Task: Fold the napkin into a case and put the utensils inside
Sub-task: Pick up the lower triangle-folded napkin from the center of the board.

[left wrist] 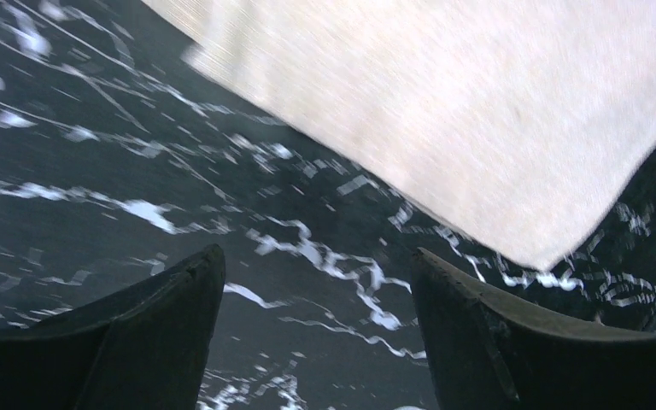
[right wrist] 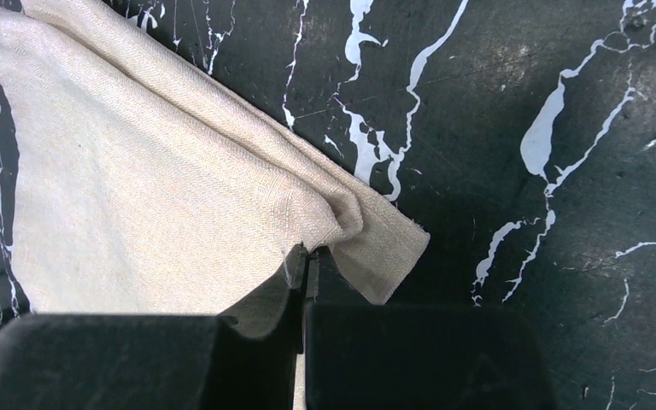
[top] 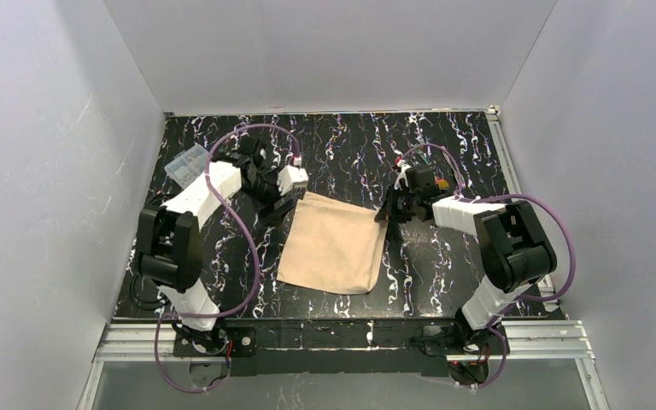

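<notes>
Black marbled table (top: 461, 162) | tan napkin (top: 333, 248) flat, roughly square | left gripper (left wrist: 316, 265) spread wide | right gripper (right wrist: 303, 260) pinching its corner

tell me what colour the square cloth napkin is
The soft square cloth napkin is plain tan-beige, unpatterned; clearest in the right wrist view.

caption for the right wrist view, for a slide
Right gripper shut on a puckered corner of the tan napkin over the black marbled table.
</notes>
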Available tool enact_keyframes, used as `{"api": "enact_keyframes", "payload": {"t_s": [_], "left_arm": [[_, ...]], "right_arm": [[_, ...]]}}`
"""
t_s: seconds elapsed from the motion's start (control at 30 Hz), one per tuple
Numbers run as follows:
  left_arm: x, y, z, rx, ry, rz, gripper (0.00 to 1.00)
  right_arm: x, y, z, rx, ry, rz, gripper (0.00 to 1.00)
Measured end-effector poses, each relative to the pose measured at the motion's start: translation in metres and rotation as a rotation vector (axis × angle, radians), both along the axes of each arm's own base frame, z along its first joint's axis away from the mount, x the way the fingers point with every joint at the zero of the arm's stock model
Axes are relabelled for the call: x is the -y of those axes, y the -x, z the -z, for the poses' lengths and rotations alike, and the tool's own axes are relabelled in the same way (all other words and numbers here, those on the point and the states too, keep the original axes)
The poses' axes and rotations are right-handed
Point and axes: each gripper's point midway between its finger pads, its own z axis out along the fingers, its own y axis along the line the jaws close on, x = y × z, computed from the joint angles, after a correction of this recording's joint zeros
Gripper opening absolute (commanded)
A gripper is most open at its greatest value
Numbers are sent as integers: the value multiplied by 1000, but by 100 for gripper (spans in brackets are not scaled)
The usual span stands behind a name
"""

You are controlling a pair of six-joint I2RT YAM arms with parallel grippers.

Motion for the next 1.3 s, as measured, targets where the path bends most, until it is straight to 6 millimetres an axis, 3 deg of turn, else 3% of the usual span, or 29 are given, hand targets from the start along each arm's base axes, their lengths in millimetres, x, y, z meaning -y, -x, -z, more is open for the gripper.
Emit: {"api": "enact_keyframes", "payload": {"t_s": [0.07, 0.2, 0.27, 0.4, 0.53, 0.6, 0.67, 0.73, 0.87, 1.0, 1.1, 1.2, 1.3], "left_arm": [[9, -18, -9, 8, 26, -27, 75], [36, -74, -29, 64, 97, -82, 74], [44, -88, -32, 76, 119, -97, 74], [69, -71, -23, 46, 119, -40, 73], [104, -29, -6, -26, 106, 30, 73], [118, -12, -1, -47, 108, 48, 73], [127, -9, -2, -43, 113, 52, 73], [128, -17, -7, -28, 108, 41, 73], [135, -54, -23, 47, 124, 33, 76], [137, -74, -29, 86, 123, 31, 73], [150, -106, -34, 136, 127, 23, 71], [158, -131, -24, 174, 110, 12, 70], [151, -133, 0, 150, 50, 8, 69]], "right_arm": [[0, 0, 0, 5, -3, 0, 1], [-1, -1, -1, 12, -10, 0, 1], [-1, -1, -1, 12, -10, 0, 1], [-2, -1, -7, 24, -18, -3, 1], [-4, -3, -24, 61, -42, -6, 8], [-5, -3, -27, 68, -47, -4, 7], [-4, -2, -25, 60, -47, 1, 2], [-3, 1, -22, 47, -43, 6, 1], [0, 1, -20, 39, -29, 24, 1], [6, 6, -16, 36, -16, 45, 1], [8, 9, -13, 26, -13, 53, 1], [8, 9, -14, 27, -16, 56, 1], [8, 11, -12, 23, -14, 56, 1]]}}
